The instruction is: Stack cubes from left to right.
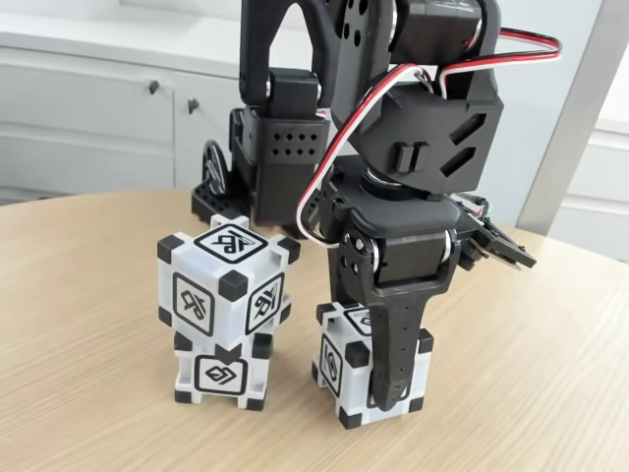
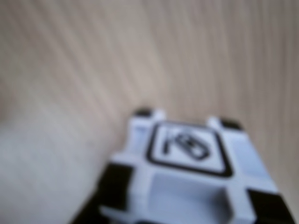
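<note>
In the lower centre of the fixed view, two cubes already stand as a stack: the upper cube (image 1: 228, 280) sits turned strongly on the lower cube (image 1: 222, 372), both resting on the wooden tabletop (image 1: 88, 324). Just to the right of that stack, apart from it, the third cube (image 1: 339, 369) stands alone on the tabletop, and the tool (image 1: 391, 398) is down over it, one long black finger running down the cube's front face to near its bottom edge. The other finger is hidden behind the cube, so whether the tool is clenched on the cube or merely straddling it cannot be told from here; the blurred wrist view shows the same cube (image 2: 187, 172) close up at the bottom of the frame with the tabletop (image 2: 70, 70) beyond, which does not settle it either. Judging by how things lie, roughly two thirds of the stacking is done: one cube is placed on another, and what is left is to lift the third cube and set it on top of the pair. As for markings, each cube face carries a black-framed square with an angular geometric symbol; none of them forms readable letters, and no brand name or other writing can be made out on the cubes or on the black arm (image 1: 413, 108).
</note>
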Robot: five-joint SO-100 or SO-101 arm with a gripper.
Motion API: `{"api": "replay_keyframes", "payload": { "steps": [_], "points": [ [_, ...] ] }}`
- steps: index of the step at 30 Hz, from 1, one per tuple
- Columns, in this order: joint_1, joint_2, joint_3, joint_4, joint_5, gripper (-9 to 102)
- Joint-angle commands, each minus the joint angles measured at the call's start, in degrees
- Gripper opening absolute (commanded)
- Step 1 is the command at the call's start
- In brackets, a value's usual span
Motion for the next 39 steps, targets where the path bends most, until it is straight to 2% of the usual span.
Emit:
{"api": "replay_keyframes", "payload": {
  "steps": [1,11,17,25,32,39],
  "points": [
    [0.8,4.4,-4.0,4.0,1.0,17],
    [-0.4,9.5,-30.3,20.7,7.2,18],
    [-0.4,9.4,-46.1,31.6,6.1,18],
    [1.5,9.7,-48.3,32.6,0.1,18],
    [12.0,10.6,-48.1,32.7,-3.4,19],
    [16.5,10.8,-48.1,32.9,-5.6,18]
  ]
}}
